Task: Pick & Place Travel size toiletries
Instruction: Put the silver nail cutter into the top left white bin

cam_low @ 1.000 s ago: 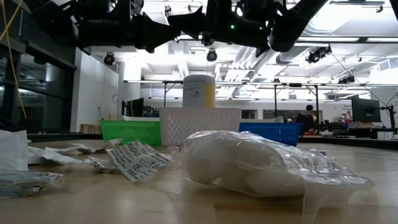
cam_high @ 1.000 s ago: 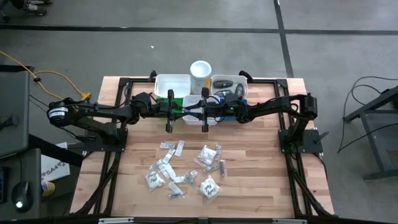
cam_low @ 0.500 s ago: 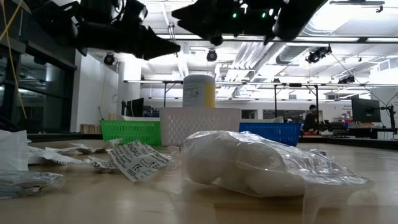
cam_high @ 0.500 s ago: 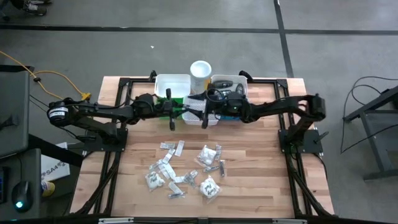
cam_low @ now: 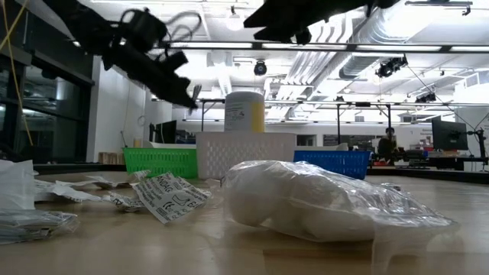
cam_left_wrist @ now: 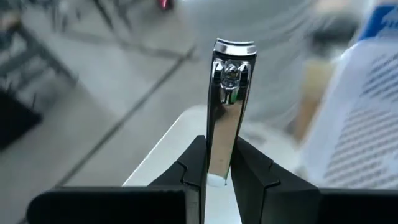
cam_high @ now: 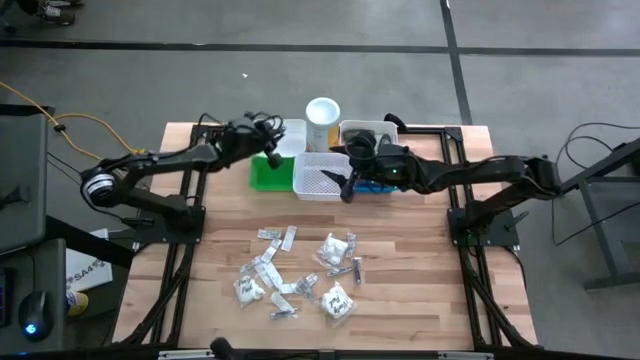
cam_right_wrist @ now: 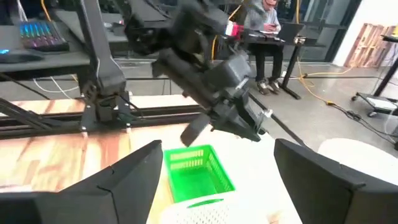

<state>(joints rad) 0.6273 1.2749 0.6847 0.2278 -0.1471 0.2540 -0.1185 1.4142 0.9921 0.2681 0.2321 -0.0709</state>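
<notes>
Wooden tabletop point(cam_high: 420, 300): we see the pile of crinkly clear-and-white toiletry packets point(cam_high: 335, 250) unsorted, well short of the bins.
Left gripper point(cam_left_wrist: 219, 174): clamped on a shiny metal nail clipper point(cam_left_wrist: 229, 93), near the white plastic bin point(cam_high: 290, 135).
Right gripper point(cam_high: 350, 185): spread wide, empty, by the white mesh basket point(cam_high: 320, 180).
Progress: we judge most remains.

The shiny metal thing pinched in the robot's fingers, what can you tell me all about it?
It is a shiny silver metal nail clipper, long and narrow, with a round rivet near its far end and a lever along its face. It sticks out lengthwise from the left gripper, whose two dark fingers squeeze its near end. It hangs in the air above a white rectangular plastic bin.
</notes>
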